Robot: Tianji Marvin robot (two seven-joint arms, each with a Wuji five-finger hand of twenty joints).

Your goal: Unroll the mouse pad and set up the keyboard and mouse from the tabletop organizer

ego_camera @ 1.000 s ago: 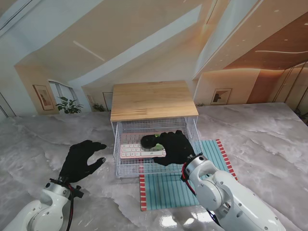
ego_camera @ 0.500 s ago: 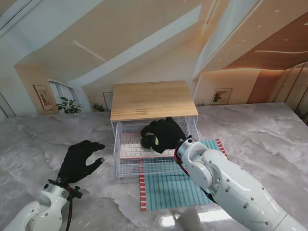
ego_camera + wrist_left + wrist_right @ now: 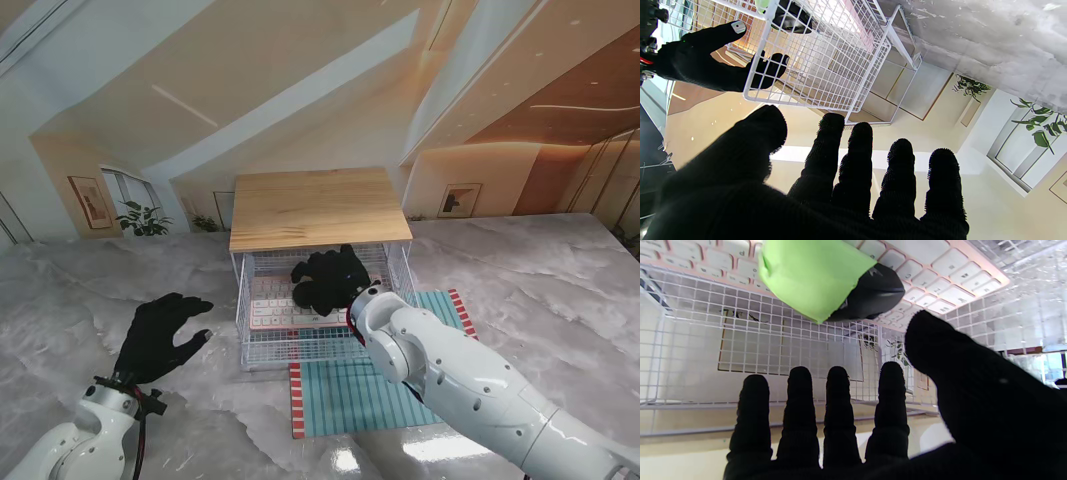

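Both my hands wear black knit cloth gloves, matt and fuzzy; my left hand [image 3: 160, 338] shows the nubbly fingertips [image 3: 900, 150] close up, same weave on my right hand [image 3: 330, 280]. The organizer [image 3: 322, 300] is thin white-coated wire mesh, smooth, with a pale wood top [image 3: 318, 208] with visible grain and a satin look. The keyboard [image 3: 940, 280] is plastic, matt whitish keys on a pink base. The mouse [image 3: 873, 293] is black plastic with a slight sheen, partly wrapped in flat matt lime-green stuff [image 3: 813, 273]. The mouse pad [image 3: 350, 395] looks like ribbed woven cloth. The table [image 3: 560, 290] is glossy marble-look grey.
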